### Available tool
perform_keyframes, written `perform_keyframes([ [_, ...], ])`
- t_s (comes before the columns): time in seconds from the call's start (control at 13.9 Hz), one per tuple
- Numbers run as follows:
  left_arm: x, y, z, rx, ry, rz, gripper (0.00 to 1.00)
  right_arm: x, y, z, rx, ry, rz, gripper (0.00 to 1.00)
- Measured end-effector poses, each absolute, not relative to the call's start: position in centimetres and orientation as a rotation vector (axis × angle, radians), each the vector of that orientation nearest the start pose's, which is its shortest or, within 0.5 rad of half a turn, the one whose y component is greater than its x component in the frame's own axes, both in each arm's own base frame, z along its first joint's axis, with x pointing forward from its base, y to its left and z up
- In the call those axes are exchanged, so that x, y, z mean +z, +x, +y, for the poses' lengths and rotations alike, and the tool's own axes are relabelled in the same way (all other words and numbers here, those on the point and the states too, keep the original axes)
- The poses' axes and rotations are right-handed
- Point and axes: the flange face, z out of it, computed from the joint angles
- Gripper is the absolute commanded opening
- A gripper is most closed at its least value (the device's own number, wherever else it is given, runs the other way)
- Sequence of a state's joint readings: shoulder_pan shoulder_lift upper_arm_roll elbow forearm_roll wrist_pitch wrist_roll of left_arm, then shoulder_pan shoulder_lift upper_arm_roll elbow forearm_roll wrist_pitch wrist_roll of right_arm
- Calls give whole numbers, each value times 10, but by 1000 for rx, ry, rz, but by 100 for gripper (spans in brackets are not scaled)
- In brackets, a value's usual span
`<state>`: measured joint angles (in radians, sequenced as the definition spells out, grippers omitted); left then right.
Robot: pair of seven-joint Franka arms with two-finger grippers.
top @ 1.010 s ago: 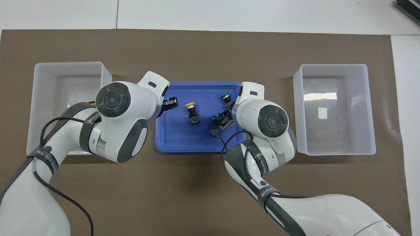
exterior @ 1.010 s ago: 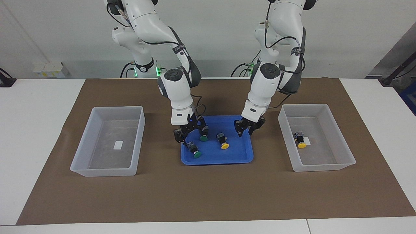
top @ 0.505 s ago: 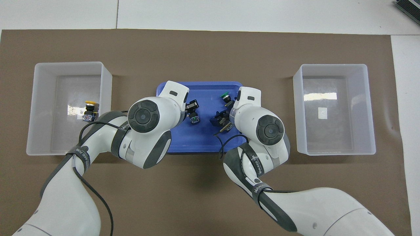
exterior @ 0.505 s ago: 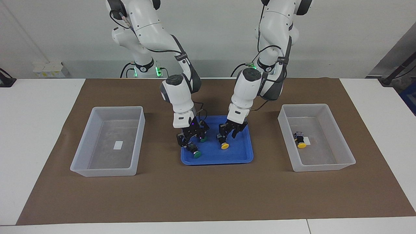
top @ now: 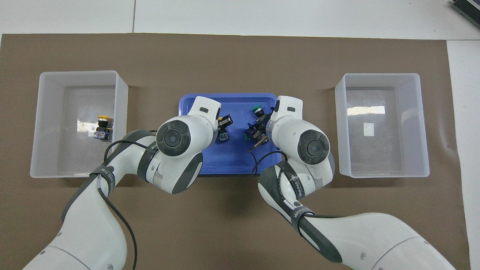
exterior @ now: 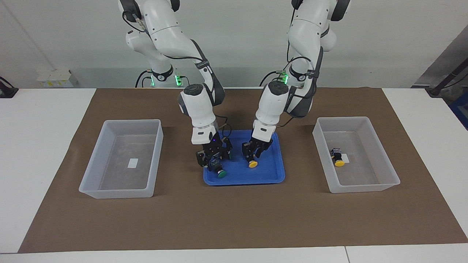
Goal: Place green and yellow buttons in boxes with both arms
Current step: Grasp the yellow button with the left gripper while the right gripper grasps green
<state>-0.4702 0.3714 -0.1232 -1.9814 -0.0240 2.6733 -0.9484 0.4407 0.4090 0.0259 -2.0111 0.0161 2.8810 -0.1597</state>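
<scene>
1. The yellow button point(exterior: 252, 164) lies on its side in the blue tray point(exterior: 270, 179), cap turned away from the robots. The left end effector point(exterior: 253, 156) is right down over its black body; whether it is clamped on it yet we cannot tell.
2. Beside it, the right end effector point(exterior: 214, 160) hangs with its fingers apart, low over the tray's green end. One green button point(exterior: 220, 173) lies just under it, and which green one it is aiming for we cannot tell.
3. To do this step well, we would grip each blocky body across its flat sides – not the round cap, which could slip – and lift straight up over the tray's rim.
4. The arms work close together, so we would carry outward: yellow to the box point(exterior: 387, 182) at the left arm's end, where another yellow button point(exterior: 339, 163) already lies, and green to the empty box point(exterior: 91, 190).
5. Both boxes stand on the counter point(exterior: 234, 219), well apart from the tray.
6. Writing: each box holds a white label that looks blank. The arm straps carry white lettering – not surely readable.
</scene>
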Motion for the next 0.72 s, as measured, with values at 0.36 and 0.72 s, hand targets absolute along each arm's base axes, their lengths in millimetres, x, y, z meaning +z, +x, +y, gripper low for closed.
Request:
perform_keyframes([
  [0.36, 306, 531, -358, -330, -3331, -663, 48, 300, 577, 288, -697, -2838, -889, 93],
  [0.72, 303, 532, -357, -328, -3330, -665, 17, 279, 579, 289, -763, -2816, -880, 55],
])
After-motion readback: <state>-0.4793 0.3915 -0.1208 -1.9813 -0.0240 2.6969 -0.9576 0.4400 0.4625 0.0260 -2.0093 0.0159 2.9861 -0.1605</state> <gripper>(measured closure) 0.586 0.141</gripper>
